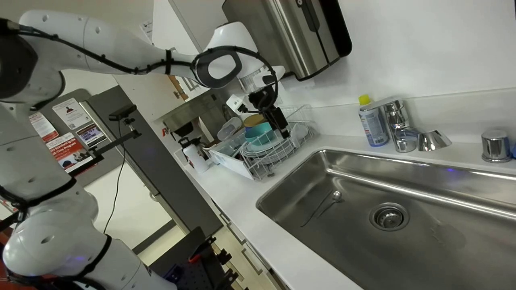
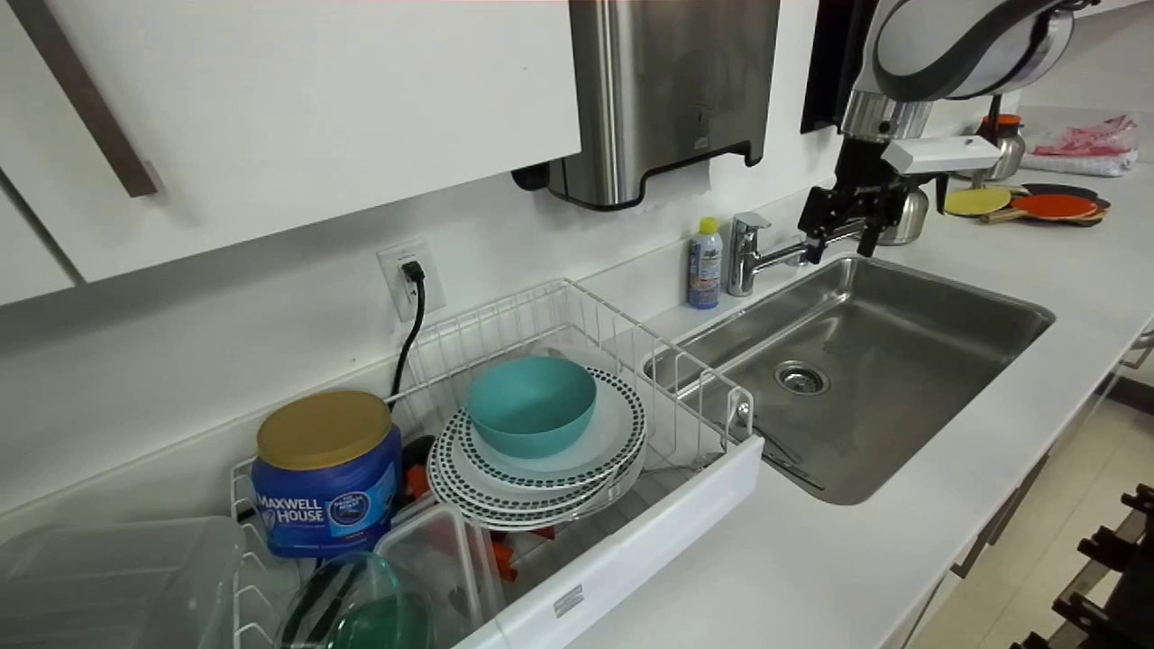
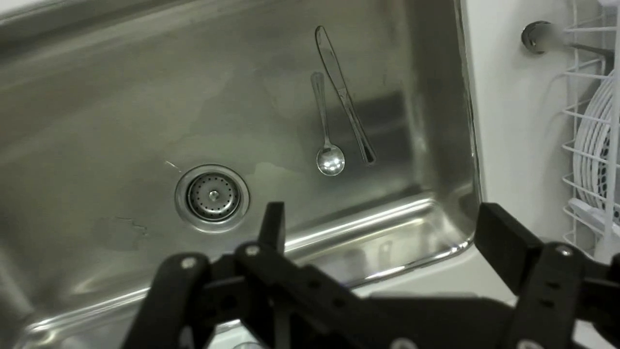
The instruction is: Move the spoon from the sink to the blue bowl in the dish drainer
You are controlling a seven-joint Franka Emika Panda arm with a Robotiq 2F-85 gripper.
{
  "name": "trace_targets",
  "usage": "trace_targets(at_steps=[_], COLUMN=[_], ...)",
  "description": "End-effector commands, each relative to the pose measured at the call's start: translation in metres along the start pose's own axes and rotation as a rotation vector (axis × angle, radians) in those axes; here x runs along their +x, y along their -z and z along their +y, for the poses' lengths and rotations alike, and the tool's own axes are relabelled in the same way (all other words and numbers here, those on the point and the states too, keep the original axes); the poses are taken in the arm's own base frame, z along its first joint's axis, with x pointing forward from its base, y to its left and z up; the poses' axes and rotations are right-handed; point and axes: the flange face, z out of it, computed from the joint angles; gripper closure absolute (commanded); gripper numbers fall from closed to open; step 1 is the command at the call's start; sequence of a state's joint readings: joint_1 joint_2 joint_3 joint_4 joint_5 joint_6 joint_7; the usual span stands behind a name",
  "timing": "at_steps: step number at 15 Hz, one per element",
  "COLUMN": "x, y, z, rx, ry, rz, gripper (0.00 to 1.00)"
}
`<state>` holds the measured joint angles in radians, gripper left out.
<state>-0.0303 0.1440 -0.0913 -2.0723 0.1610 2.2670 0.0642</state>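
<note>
The spoon (image 3: pixel 331 160) lies on the floor of the steel sink (image 3: pixel 271 116), bowl end toward the gripper, right of the drain in the wrist view. It also shows in both exterior views (image 1: pixel 337 196) (image 2: pixel 743 411), partly behind the rack wires in one of these. The blue bowl (image 2: pixel 532 406) sits upright on stacked plates in the white wire dish drainer (image 2: pixel 622 550); the bowl also shows in an exterior view (image 1: pixel 259 133). My gripper (image 3: pixel 380 218) (image 2: pixel 842 245) is open and empty, above the sink's wall-side edge near the faucet, apart from the spoon.
A knife (image 3: pixel 345 97) lies close beside the spoon. The faucet (image 2: pixel 744 257) and a yellow-capped spray can (image 2: pixel 705 266) stand behind the sink. A towel dispenser (image 2: pixel 676 99) hangs on the wall above. A blue coffee tub (image 2: pixel 329 496) and clear containers stand at the drainer's far end.
</note>
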Motion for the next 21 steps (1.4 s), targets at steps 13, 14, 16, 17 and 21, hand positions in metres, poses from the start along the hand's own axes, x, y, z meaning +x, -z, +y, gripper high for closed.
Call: trace_targets(at_steps=[13,14,16,17,21], x=[-0.002,-0.002,-0.003,-0.004,-0.011], y=[-0.167,-0.187,-0.223,-0.237,-0.251], z=[-0.014,-0.011,-0.007,-0.008,-0.006], rx=[-0.045,-0.053,-0.065,-0.057,-0.068], ry=[0.043,0.03,0.012,0.004,0.031], rz=[0.004,-0.005,-0.045,-0.078,-0.122], gripper=[0.0,0.0,0.0,0.0,0.0])
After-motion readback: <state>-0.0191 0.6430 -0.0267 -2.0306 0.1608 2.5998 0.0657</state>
